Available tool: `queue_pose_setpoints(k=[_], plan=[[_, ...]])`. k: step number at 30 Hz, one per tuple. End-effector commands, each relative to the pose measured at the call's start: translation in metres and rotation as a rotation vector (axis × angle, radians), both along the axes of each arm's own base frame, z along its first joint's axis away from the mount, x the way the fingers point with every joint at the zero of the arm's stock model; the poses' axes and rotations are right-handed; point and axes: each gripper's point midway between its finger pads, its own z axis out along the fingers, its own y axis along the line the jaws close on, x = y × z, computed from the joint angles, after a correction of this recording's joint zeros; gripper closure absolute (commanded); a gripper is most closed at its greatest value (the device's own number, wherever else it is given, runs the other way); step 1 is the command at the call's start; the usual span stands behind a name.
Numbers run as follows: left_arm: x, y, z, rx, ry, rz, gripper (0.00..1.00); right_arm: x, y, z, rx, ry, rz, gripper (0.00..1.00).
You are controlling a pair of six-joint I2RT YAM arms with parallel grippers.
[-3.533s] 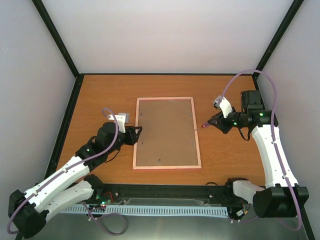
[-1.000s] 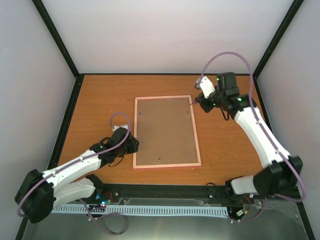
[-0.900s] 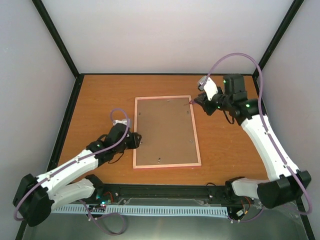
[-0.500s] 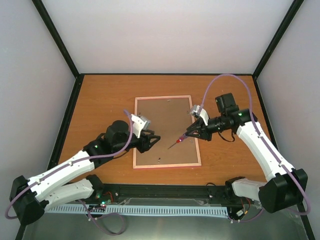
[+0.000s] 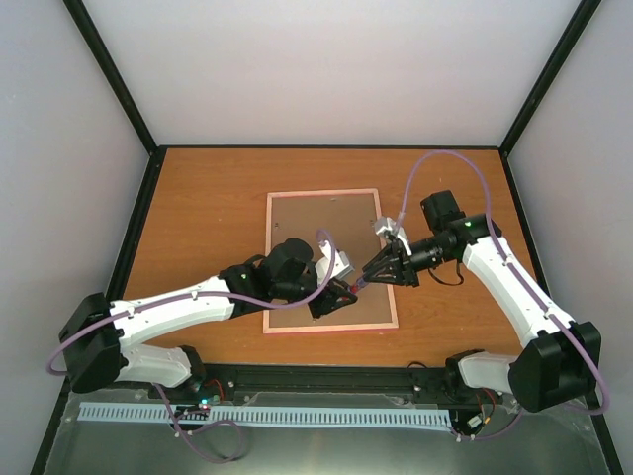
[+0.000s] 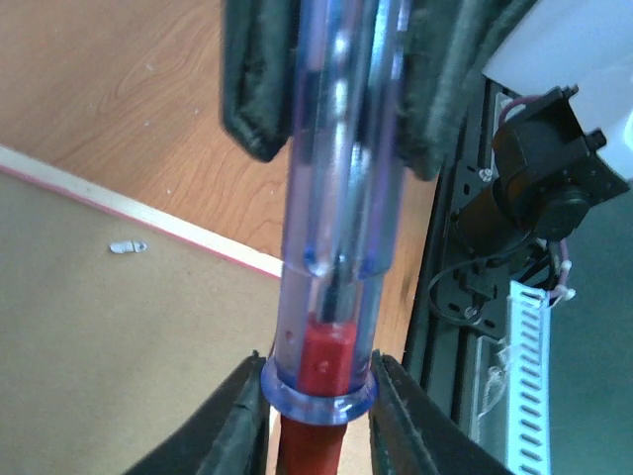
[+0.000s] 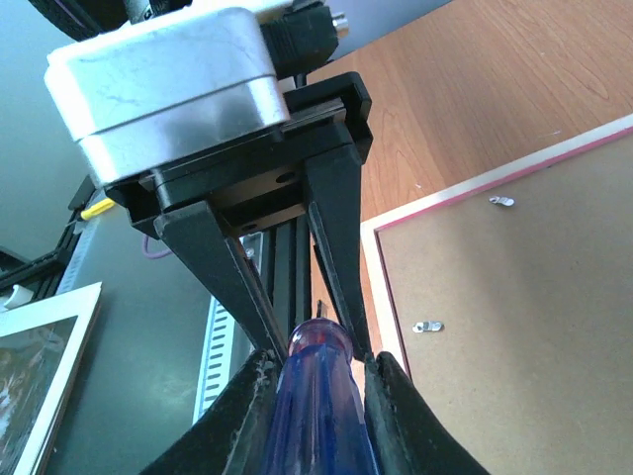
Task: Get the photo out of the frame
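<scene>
The frame [image 5: 326, 191] lies back side up on the table, pink border around a brown backing board [image 5: 326, 237]. The photo is hidden under the board. Both grippers meet above the frame's lower right part. My right gripper [image 5: 374, 277] is shut on the clear blue handle of a screwdriver [image 5: 358, 286]. My left gripper [image 5: 346, 294] has its fingers against both sides of the handle's collar, where the red part begins [image 6: 326, 366]. In the right wrist view my right gripper [image 7: 316, 371] clamps the handle [image 7: 321, 416]. The left gripper's fingers [image 7: 341, 257] reach down to its far end.
Small metal turn clips [image 7: 427, 325] [image 7: 501, 201] sit on the backing board near its edge, one also in the left wrist view [image 6: 127, 246]. The black rail and white cable chain [image 5: 297, 414] run along the near table edge. Black corner posts stand at the back.
My left gripper has moved right across the frame's lower part to the screwdriver that the right gripper holds. The right gripper has moved left, over the frame's right side.
</scene>
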Motion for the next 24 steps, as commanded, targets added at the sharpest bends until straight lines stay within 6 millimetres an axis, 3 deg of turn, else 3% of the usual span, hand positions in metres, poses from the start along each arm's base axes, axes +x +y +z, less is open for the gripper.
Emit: queue_pose_setpoints(k=[1, 5, 7, 12, 14, 17, 22, 24], plan=[[-0.005, -0.013, 0.023, -0.049, -0.069, -0.057, 0.78, -0.006, 0.004, 0.006, 0.057, -0.006, 0.037, 0.96], [-0.004, -0.012, 0.024, -0.055, -0.076, -0.048, 0.85, -0.008, 0.004, 0.005, 0.063, 0.001, 0.037, 0.96], [-0.002, -0.011, 0.022, -0.049, -0.078, -0.034, 0.95, -0.007, 0.004, 0.005, 0.066, 0.002, 0.036, 0.93], [0.024, 0.004, 0.009, 0.021, -0.085, 0.148, 0.99, 0.004, -0.001, 0.007, 0.066, -0.013, 0.002, 0.53], [0.039, 0.024, -0.007, 0.1, -0.055, 0.276, 0.99, 0.02, -0.009, 0.009, 0.077, -0.029, -0.06, 0.39], [0.066, 0.062, -0.028, 0.169, 0.033, 0.485, 0.99, 0.042, -0.023, 0.002, 0.046, -0.062, -0.179, 0.31], [0.111, 0.176, -0.074, 0.304, 0.231, 1.001, 0.99, 0.056, -0.041, -0.028, -0.098, -0.17, -0.326, 0.27], [0.116, 0.204, -0.085, 0.292, 0.298, 1.083, 0.99, 0.054, -0.042, -0.029, -0.102, -0.178, -0.332, 0.27]])
